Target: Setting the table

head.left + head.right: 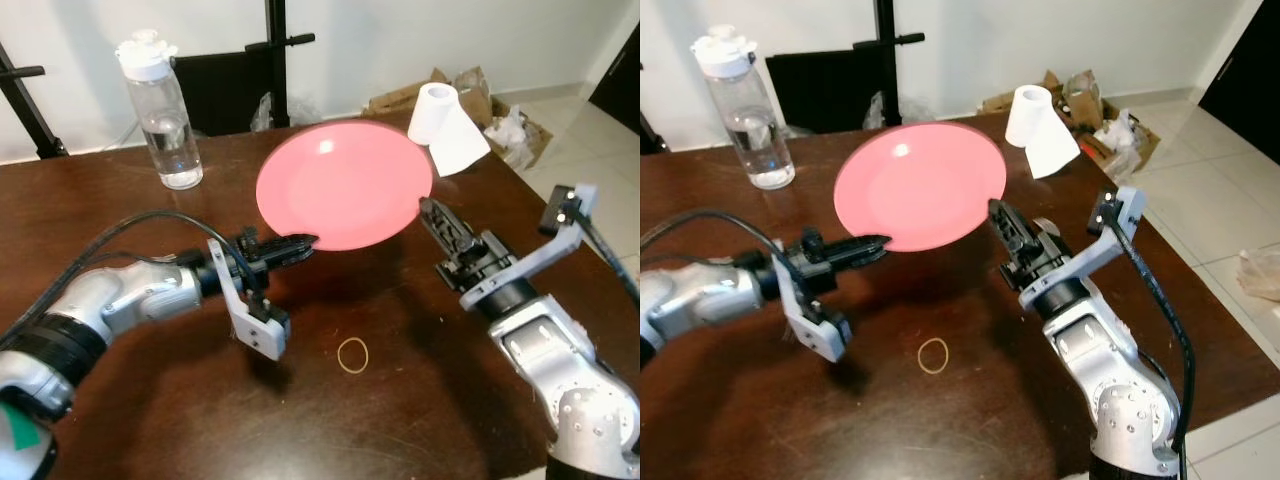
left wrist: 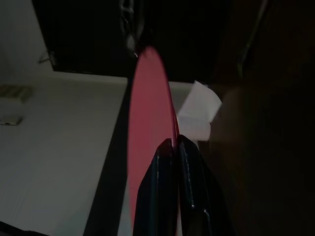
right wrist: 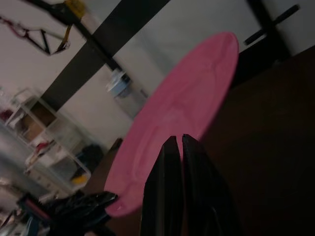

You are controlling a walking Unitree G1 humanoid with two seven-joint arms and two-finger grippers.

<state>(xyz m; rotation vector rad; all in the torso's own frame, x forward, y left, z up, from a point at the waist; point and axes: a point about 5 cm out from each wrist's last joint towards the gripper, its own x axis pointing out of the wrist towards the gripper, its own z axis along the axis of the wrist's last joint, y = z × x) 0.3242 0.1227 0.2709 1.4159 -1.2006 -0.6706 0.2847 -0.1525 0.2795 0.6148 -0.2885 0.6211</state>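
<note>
While dark wooden table [image 1: 120,400] lies bare beneath, pink plate [image 1: 345,185] hangs tilted above it. Left gripper [image 1: 305,243] pinches plate's near-left rim; right gripper [image 1: 428,210] pinches right rim. Advice: lower both together, level, beyond rubber band [image 1: 352,353].

My two arms are silver-grey metal, built of rounded, jointed segments. The left arm [image 1: 110,305] has a black band near the elbow, a green mark at the picture's edge, and a black cable looping over it to the wrist. A white plastic bracket [image 1: 250,310] hangs off that wrist. My right arm [image 1: 1110,380] carries a grey strut with a small camera block [image 1: 1120,208] and its own black cable. Each ends in long black fingers [image 1: 285,247].
</note>
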